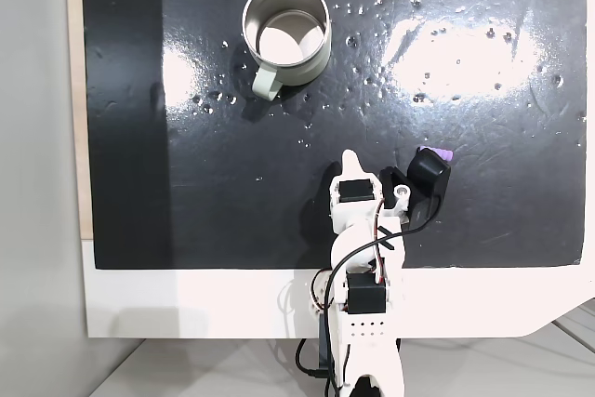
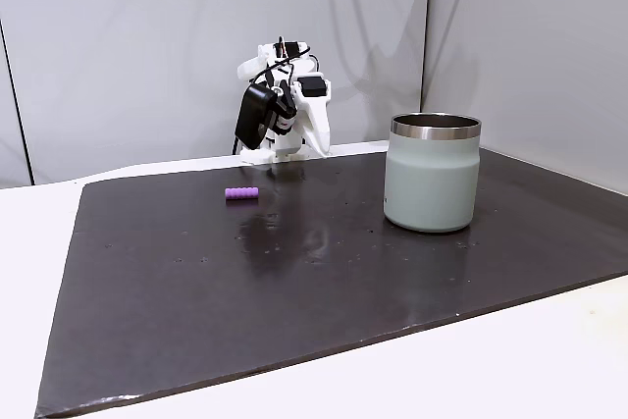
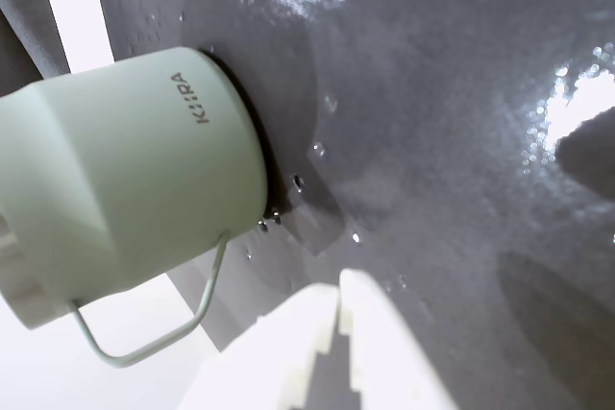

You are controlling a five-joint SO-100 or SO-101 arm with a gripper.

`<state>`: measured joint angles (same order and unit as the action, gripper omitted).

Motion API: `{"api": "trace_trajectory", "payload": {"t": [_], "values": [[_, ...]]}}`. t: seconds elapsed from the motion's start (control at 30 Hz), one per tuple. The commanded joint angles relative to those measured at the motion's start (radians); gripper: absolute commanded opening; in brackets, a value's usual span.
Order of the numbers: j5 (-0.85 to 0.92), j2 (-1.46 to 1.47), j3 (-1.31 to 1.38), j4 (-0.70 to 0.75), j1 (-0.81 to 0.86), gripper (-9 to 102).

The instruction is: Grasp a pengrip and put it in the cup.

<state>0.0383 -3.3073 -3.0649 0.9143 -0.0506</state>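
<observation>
**Arm folded at the mat's edge, pengrip lying loose on the mat**

I am looking at the arm (image 1: 358,230) from above in a fixed view, and it is sitting folded up at the near edge of the black mat (image 1: 232,165), with its white base hanging over the white table (image 1: 186,304). The gripper (image 1: 350,161) is pointing up the picture toward the cup (image 1: 286,30). In the wrist view I am seeing the gripper (image 3: 338,293) coming in from the bottom edge, and its two white fingers are lying together with only a thin seam between them, holding nothing.

The pengrip (image 2: 241,192) is lying on its side on the mat in the low fixed view, a small purple ribbed piece, well apart from the cup (image 2: 432,172) and left of it in that view, in front of the arm (image 2: 280,105). From above, I am catching only a purple sliver of the pengrip (image 1: 444,153), peeking out just above the black camera box (image 1: 428,174) on the arm's wrist.

The cup is standing upright on the mat, well apart from the gripper. Its steel rim is showing bright from above, and its pale handle (image 1: 268,81) is pointing down the picture, toward the arm's side. In the wrist view the cup (image 3: 125,180) is showing at the left, pale green, with lettering on its side.
</observation>
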Motion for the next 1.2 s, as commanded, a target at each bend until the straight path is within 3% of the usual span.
{"api": "trace_trajectory", "payload": {"t": [0.0, 0.33, 0.57, 0.83, 1.17], "values": [[0.058, -0.008, -0.002, -0.054, -0.060, 0], [0.057, -0.008, -0.002, -0.054, -0.061, 0], [0.117, 0.011, 0.101, 0.031, 0.008, 0], [0.100, 0.755, 0.586, 0.029, 0.143, 0], [0.184, 1.109, 0.701, -0.043, 0.278, 0]]}}
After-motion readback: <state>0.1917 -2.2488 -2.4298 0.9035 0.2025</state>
